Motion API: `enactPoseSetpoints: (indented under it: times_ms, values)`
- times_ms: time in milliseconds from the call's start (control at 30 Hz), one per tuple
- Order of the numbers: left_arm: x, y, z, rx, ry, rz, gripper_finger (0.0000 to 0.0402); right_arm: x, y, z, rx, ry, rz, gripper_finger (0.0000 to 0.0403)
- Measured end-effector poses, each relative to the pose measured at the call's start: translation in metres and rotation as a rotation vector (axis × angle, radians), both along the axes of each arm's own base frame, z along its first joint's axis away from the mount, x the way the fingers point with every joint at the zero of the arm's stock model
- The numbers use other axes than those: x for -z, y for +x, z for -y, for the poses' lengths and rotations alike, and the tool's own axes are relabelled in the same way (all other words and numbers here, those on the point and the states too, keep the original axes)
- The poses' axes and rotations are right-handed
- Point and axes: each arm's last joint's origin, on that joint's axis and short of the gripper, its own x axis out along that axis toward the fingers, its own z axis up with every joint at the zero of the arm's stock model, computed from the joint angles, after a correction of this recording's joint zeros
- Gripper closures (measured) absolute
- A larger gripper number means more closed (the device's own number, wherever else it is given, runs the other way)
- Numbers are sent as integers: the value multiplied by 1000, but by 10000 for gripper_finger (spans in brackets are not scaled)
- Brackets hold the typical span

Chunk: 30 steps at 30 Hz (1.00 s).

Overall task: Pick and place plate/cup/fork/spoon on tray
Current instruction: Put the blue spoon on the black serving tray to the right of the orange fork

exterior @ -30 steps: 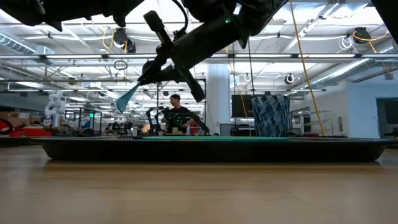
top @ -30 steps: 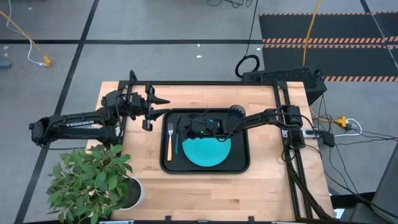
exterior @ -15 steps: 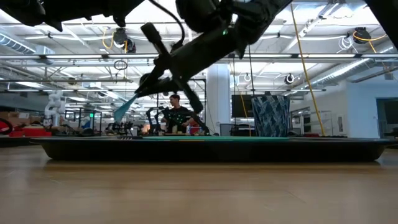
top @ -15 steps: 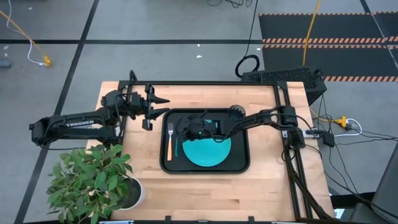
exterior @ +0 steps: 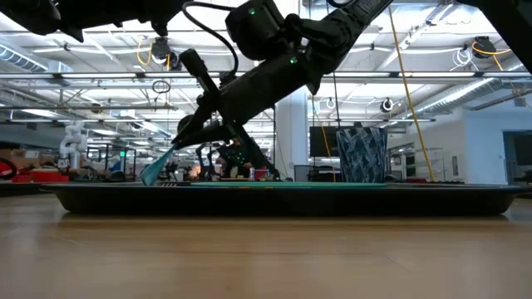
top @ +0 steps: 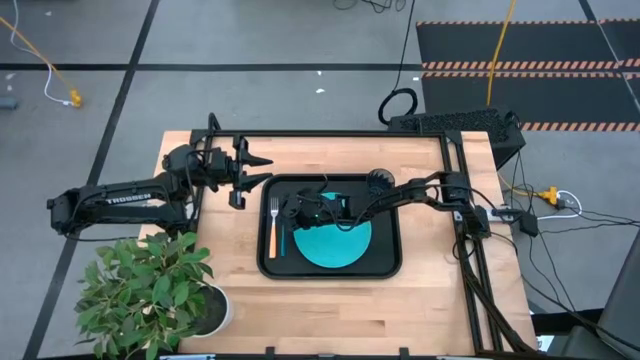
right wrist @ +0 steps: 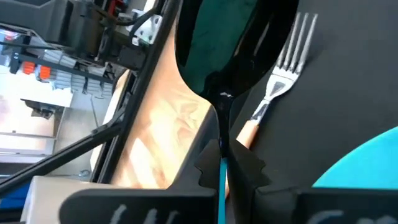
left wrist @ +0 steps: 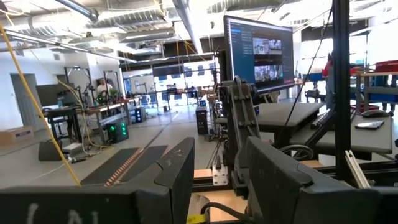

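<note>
My right pincer [top: 288,211] clamps the spoon [right wrist: 219,81] low over the tray [top: 390,262]. Just beside it lies the fork [top: 272,226]; the plate [top: 335,243] crowds its other side, leaving a narrow bare strip between.

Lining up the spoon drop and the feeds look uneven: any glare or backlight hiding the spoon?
Low view: bright ceiling lights silhouette the right end effector; the spoon shows only as a teal sliver. Right wrist view: the spoon bowl mirrors its surroundings, beside the fork. High view: even light, but the arm covers part of the spoon.
</note>
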Motion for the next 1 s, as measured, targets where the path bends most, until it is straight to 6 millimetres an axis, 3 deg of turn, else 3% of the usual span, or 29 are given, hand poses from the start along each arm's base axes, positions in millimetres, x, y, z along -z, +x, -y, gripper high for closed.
enactPoseSetpoints:
  times_ms: [433,1000]
  values:
    - [0,0,-1,-3,-1,0,252,3,-2,2,-1,-4,-40,398]
    - [0,-1,0,-3,-1,2,252,18,-11,6,-21,-16,-101,319]
